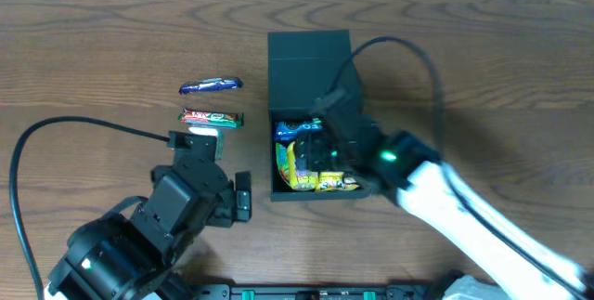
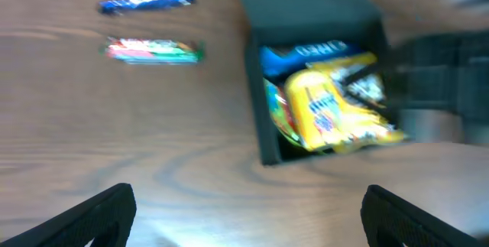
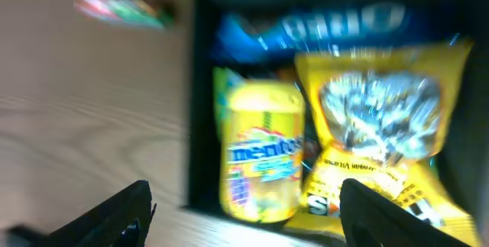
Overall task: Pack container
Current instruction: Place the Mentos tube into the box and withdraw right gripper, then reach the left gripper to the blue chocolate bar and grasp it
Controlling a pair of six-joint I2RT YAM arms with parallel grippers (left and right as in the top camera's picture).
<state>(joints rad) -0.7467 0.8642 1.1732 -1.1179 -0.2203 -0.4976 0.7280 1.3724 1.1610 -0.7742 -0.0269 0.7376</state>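
The dark teal-black container (image 1: pixel 278 165) stands open at mid-table with its flap lid (image 1: pixel 308 54) folded back. Inside lie a blue Oreo packet (image 1: pixel 295 130), a yellow Mentos packet (image 3: pixel 260 159) and a yellow snack bag (image 3: pixel 386 132). My right gripper (image 1: pixel 320 147) is open and empty, hovering over the container's contents; its fingers (image 3: pixel 244 209) frame the packets. My left gripper (image 1: pixel 243 198) is open and empty over bare table left of the container, which shows in the left wrist view (image 2: pixel 263 136). A blue bar (image 1: pixel 211 84) and a red-green bar (image 1: pixel 212 117) lie on the table to the left.
The wooden table (image 1: pixel 102 49) stretches around the container. Black cables (image 1: pixel 83 128) loop over the left side and another (image 1: pixel 408 54) arcs over the right. The two loose bars also show in the left wrist view (image 2: pixel 149 1).
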